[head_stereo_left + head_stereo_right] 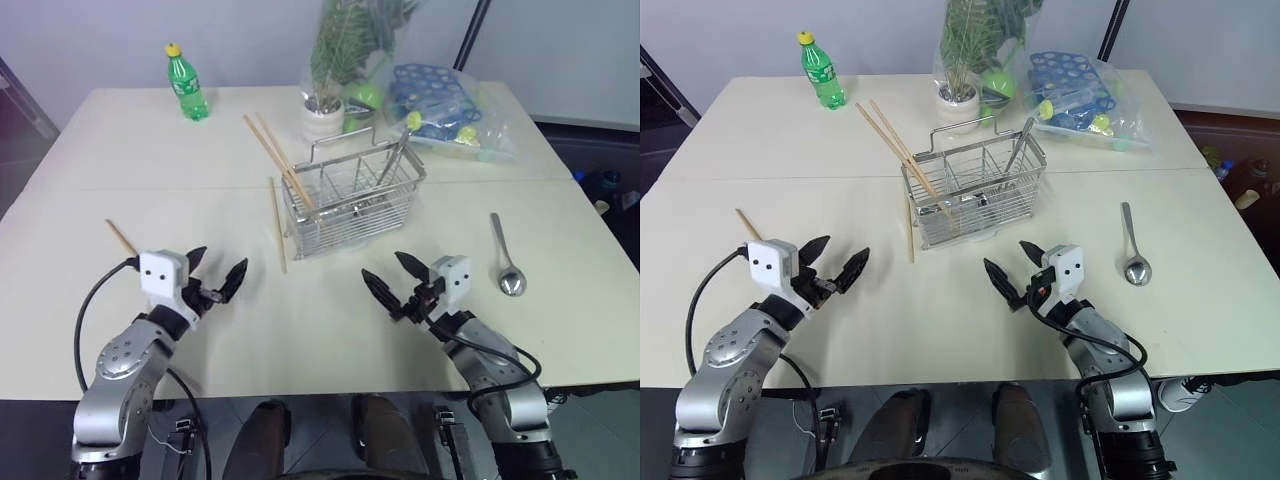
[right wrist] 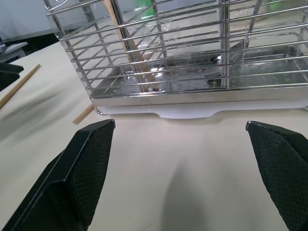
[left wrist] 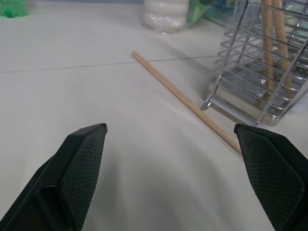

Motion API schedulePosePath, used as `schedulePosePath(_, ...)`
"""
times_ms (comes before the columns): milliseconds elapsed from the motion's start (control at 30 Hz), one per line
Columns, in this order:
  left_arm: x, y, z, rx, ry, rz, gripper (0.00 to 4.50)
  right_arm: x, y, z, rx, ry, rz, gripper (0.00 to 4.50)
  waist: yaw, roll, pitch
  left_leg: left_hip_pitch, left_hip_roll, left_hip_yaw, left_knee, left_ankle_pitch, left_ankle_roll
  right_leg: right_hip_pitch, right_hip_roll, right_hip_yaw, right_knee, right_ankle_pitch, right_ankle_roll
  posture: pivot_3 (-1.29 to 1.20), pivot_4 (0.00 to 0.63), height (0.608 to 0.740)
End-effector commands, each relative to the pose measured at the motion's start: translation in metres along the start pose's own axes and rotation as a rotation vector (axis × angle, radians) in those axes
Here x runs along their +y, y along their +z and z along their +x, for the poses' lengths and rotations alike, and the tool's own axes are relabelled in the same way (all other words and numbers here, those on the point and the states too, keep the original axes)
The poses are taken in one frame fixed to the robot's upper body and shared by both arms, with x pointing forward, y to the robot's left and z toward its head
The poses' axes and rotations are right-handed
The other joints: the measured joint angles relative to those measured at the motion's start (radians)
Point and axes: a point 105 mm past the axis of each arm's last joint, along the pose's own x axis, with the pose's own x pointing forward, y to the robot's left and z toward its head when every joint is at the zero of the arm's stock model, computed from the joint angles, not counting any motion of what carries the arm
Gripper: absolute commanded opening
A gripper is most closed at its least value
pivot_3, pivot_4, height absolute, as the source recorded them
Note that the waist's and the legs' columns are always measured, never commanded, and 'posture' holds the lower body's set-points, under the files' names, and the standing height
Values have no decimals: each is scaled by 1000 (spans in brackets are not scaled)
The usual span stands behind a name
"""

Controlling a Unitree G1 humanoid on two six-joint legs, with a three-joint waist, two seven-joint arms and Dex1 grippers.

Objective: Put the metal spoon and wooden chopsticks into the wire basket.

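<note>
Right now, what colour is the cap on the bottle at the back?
Yellow, on a green bottle. It shows best in the left eye view.

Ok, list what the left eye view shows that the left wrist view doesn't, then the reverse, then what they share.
Left eye view, not the wrist view: the metal spoon lying off to the right, the open right end effector, another chopstick by the left arm, and the bag of blue items.
Left wrist view, not the eye view: the textured pads of the open left end effector, close up.
Both: the wire basket with two chopsticks standing in it, the loose chopstick lying beside it, and the white plant pot.
</note>
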Motion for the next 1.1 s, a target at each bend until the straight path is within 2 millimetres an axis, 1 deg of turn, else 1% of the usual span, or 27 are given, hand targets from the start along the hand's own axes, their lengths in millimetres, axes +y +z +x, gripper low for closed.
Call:
schedulePosePath(33, -4, 15, 1, -45, -9, 2, 4449, 4, 12, 1, -43, 18, -19, 4500, 0, 0, 0, 0, 0, 0, 0, 0, 0, 0, 0, 0, 0, 0, 0, 0, 150, 740)
schedulePosePath(100, -6, 18, 2, -47, -9, -23, 4449, 3, 12, 0, -42, 15, -19, 4500, 0, 0, 0, 0, 0, 0, 0, 0, 0, 0, 0, 0, 0, 0, 0, 0, 150, 740)
schedulePosePath(200, -9, 19, 2, -40, -24, -7, 4449, 3, 11, 0, -41, 14, -18, 4500, 0, 0, 0, 0, 0, 0, 0, 0, 0, 0, 0, 0, 0, 0, 0, 0, 150, 740)
schedulePosePath(500, 0, 13, -1, -28, -7, -6, 4449, 3, 11, 0, -38, 15, -18, 4500, 0, 0, 0, 0, 0, 0, 0, 0, 0, 0, 0, 0, 0, 0, 0, 0, 150, 740)
schedulePosePath(733, 3, 9, -4, -28, -2, 3, 4449, 3, 10, 0, -31, 22, -15, 4500, 0, 0, 0, 0, 0, 0, 0, 0, 0, 0, 0, 0, 0, 0, 0, 0, 150, 740)
schedulePosePath(933, 9, 18, -10, -31, -27, 40, 4449, 0, 12, 3, -28, 27, -21, 4500, 0, 0, 0, 0, 0, 0, 0, 0, 0, 0, 0, 0, 0, 0, 0, 0, 150, 740)
schedulePosePath(1000, 10, 25, -12, -34, -54, 66, 4449, 0, 12, 5, -27, 29, -22, 4500, 0, 0, 0, 0, 0, 0, 0, 0, 0, 0, 0, 0, 0, 0, 0, 0, 150, 740)
schedulePosePath(1100, 6, 40, -13, -42, -121, 106, 4449, 0, 12, 6, -28, 32, -23, 4500, 0, 0, 0, 0, 0, 0, 0, 0, 0, 0, 0, 0, 0, 0, 0, 0, 150, 740)
